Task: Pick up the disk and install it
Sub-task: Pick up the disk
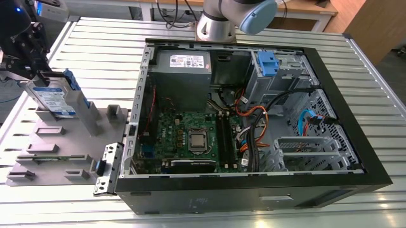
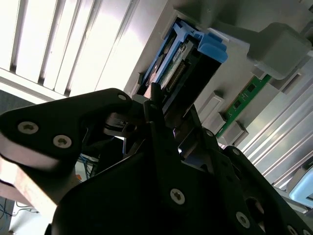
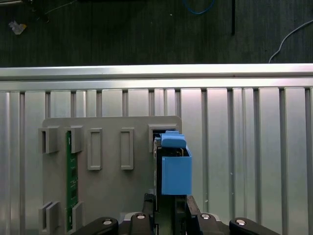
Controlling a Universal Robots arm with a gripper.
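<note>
Open computer case lies on its side, interior exposed for access. At the exterior view's left, a grey fixture stands the disk on edge in a slot, leaving its top edge free to grasp. The gripper straddles that edge, jaws narrow, seemingly clamped on the disk.

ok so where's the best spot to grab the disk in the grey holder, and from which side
Probably the free top edge, pinched across its thin thickness, coming straight down from above. The disk stands on edge in a slot of the grey holder, so its lower end is walled in while the top is open. The gripper sits at that edge.
</note>
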